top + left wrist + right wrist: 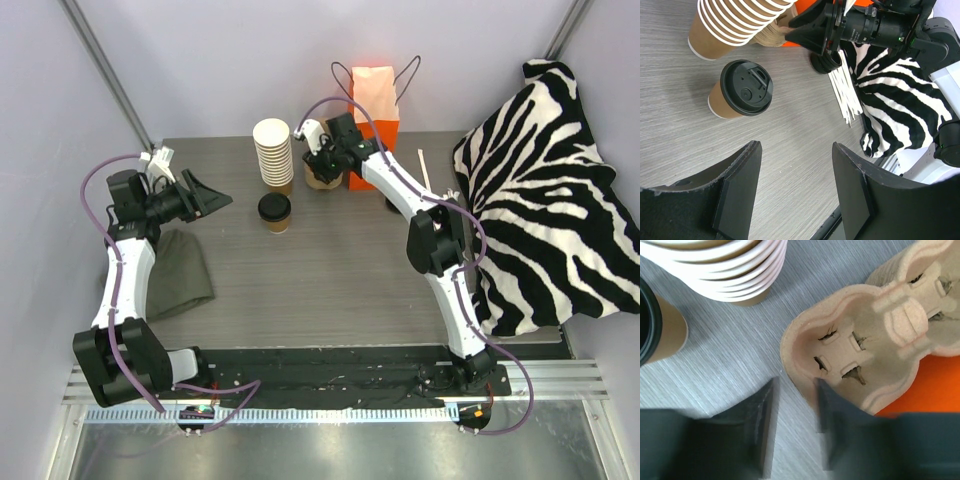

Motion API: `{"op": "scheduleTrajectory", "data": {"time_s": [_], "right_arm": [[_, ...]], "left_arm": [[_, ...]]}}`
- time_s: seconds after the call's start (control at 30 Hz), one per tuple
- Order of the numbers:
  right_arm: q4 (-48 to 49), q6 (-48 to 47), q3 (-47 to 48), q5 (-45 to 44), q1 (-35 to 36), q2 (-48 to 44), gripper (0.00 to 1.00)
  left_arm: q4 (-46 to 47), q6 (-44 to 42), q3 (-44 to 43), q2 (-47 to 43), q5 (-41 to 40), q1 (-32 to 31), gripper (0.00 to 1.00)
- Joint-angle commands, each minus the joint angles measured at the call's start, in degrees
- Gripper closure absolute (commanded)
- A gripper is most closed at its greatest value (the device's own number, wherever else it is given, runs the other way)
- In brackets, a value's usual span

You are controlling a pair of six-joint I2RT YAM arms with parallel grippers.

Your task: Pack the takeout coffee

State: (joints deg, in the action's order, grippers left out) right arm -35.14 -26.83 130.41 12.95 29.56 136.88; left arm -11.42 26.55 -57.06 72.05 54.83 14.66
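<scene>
Left gripper nearer the takeout coffee — jaws wide, empty.
Coffee upright just in front of the cup stack, ahead of the left claw; right gripper, right of the stack, part-open astride the pulp carrier rim.

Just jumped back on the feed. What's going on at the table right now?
The right gripper is open, its fingers straddling the rim of the pulp cup carrier that sits beside the orange bag. The left gripper is also open and empty, pointed toward the takeout coffee. The coffee stands upright on the table next to the stack of cups, not yet packed.
</scene>
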Motion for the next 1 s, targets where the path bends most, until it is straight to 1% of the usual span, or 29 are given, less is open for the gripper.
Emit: {"op": "scheduleTrajectory", "data": {"time_s": [0.0,0.07,0.1,0.17,0.3,0.33,0.4,0.5,0.53,0.6,0.63,0.67,0.9,0.93,0.97], "right_arm": [[1.6,0.6,3.4,-0.6,-0.2,-1.7,0.45],[1.6,0.6,3.2,-0.4,-0.2,-0.7,0.42],[1.5,0.6,3.2,0.0,-0.2,-0.5,0.44],[1.3,0.2,3.1,0.1,-0.1,0.1,0.53],[-0.1,-0.2,2.7,1.0,-0.3,0.2,0.58],[-0.2,-0.2,2.7,1.5,-0.3,0.2,0.64],[-1.0,-0.2,2.7,1.8,-0.3,-0.2,0.70],[-2.4,-0.2,2.7,3.2,-0.3,-1.0,0.81],[-2.8,-0.1,2.7,3.7,-0.3,-1.3,0.86],[-4.1,0.3,2.6,4.9,-0.3,-1.9,0.92],[-4.4,0.4,2.5,5.2,-0.3,-2.5,0.96],[-4.9,0.5,1.9,5.6,-0.3,-2.8,0.99],[-4.0,1.5,0.4,5.1,-0.5,-5.3,0.99],[-3.2,2.4,0.4,5.0,-0.5,-5.6,0.90],[-1.0,5.2,0.4,4.6,-0.8,-5.8,0.84]], "left_arm": [[0.8,-0.4,-0.1,-0.1,0.1,0.0,0.37],[0.7,-0.5,-0.2,-0.1,-0.1,0.0,0.37],[0.7,-0.6,-0.2,0.0,0.0,0.0,0.37],[0.4,-0.8,-0.4,0.0,0.0,0.0,0.37],[0.3,-0.9,-0.6,0.4,-0.1,0.0,0.37],[0.3,-0.8,-0.8,0.5,-0.1,0.0,0.38],[0.4,-0.6,-0.9,0.5,0.0,0.1,0.37],[0.4,-0.4,-0.9,0.5,0.0,0.0,0.38],[0.4,-0.4,-0.9,0.6,-0.1,0.0,0.38],[0.5,-0.4,-1.1,0.5,-0.1,0.0,0.38],[0.5,-0.2,-1.0,0.5,0.0,0.0,0.37],[0.6,-0.2,-1.0,0.4,0.0,0.0,0.37],[0.8,0.1,-1.0,0.2,0.3,0.0,0.38],[0.8,0.1,-0.8,0.1,0.3,0.0,0.37],[1.0,0.1,-0.7,0.1,0.1,0.0,0.38]]}}
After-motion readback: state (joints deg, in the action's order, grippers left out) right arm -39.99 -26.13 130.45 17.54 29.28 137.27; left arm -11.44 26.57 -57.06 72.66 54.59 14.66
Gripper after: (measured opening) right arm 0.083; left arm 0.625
